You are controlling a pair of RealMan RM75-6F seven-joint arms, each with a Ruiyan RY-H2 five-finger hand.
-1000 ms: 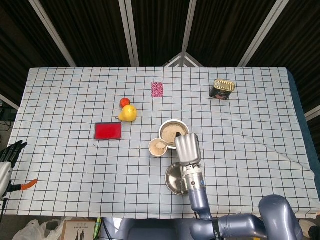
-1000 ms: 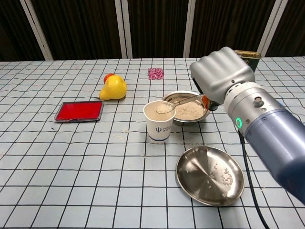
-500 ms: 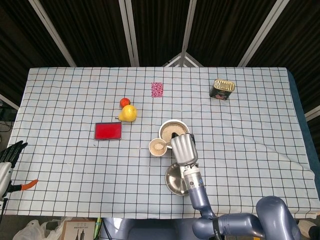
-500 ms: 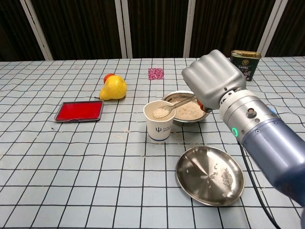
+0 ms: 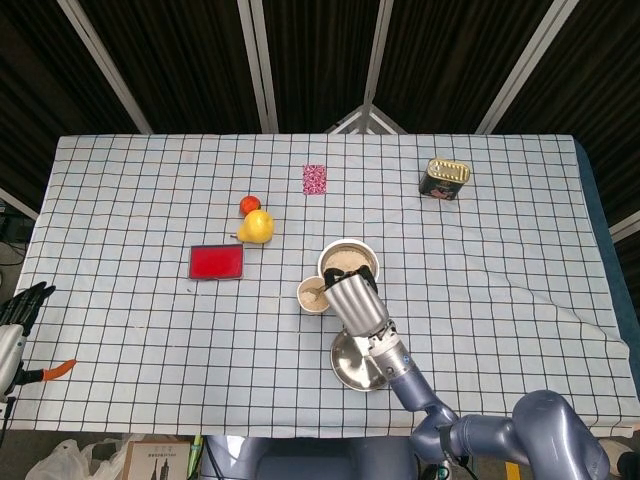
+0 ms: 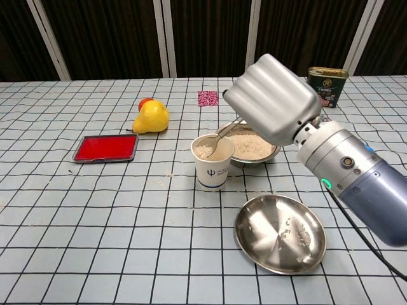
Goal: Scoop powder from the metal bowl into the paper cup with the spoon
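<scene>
Knuckles up, my right hand [image 6: 272, 98] hangs above the near rim of the metal bowl [image 6: 272, 151], its broad back rolled toward the chest camera and my forearm slanting down to the right. My fingers are closed around the handle of the spoon [image 6: 219, 135], which slopes down to the left so that its bowl sits inside the mouth of the paper cup [image 6: 213, 162]. Pale powder shows in the cup and in the metal bowl just behind it; the two stand touching or nearly so. From the head view, the same hand [image 5: 355, 306] covers the gap between the cup [image 5: 314, 294] and the bowl [image 5: 347, 262], with the empty steel dish [image 5: 352, 362] right below my wrist.

Compared with a second ago, my wrist has rolled further over and the hand has shifted left and slightly up. The spoon, which was held level over the cup with a heap of powder on it, is now tipped down into the cup.

My left hand [image 5: 22, 305] is held above the far left table edge, fingers apart, holding nothing.

On the checked cloth [image 6: 95, 210] lie a red tray [image 6: 106, 148], a yellow pear [image 6: 151, 117] and a tin can [image 6: 328, 84].
</scene>
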